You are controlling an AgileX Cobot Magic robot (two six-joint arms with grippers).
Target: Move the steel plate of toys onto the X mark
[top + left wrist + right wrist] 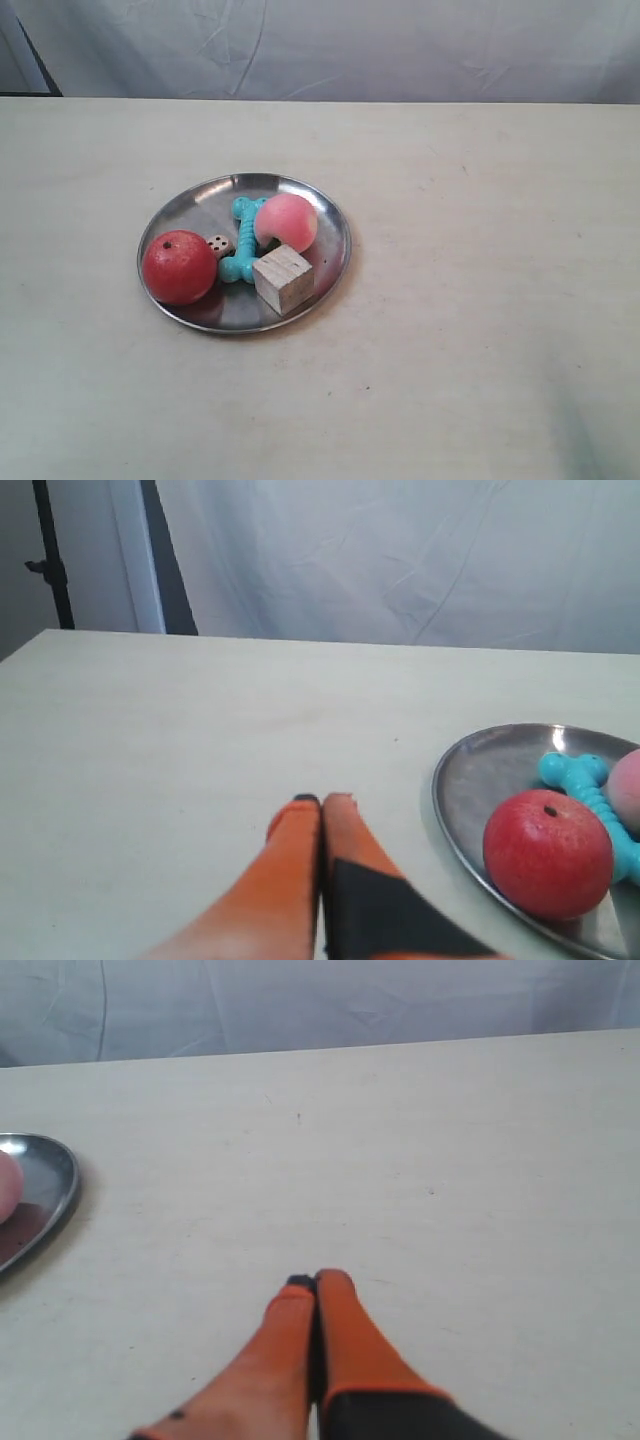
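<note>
While the left claw (322, 800) and right claw (318, 1280) sit pressed closed, holding nothing, the steel plate (195, 210) lies left of centre on the cream bench (480, 300).
The left claw is well away from the plate's rim and the right claw is farther off; a wrinkled white cloth (350, 45) hangs behind.

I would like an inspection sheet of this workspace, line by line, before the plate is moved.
Surface: pale cream table, a few faint specks.
Job's things: steel plate holds apple, peach, bone, die and wooden cube; X mark not made out with certainty.
Clutter: nothing seen.
Grippers: left gripper and right gripper both empty, jaws closed, over the table.
Cables: nothing seen.
Surroundings: white cloth backdrop; dark stand beyond the table.
</note>
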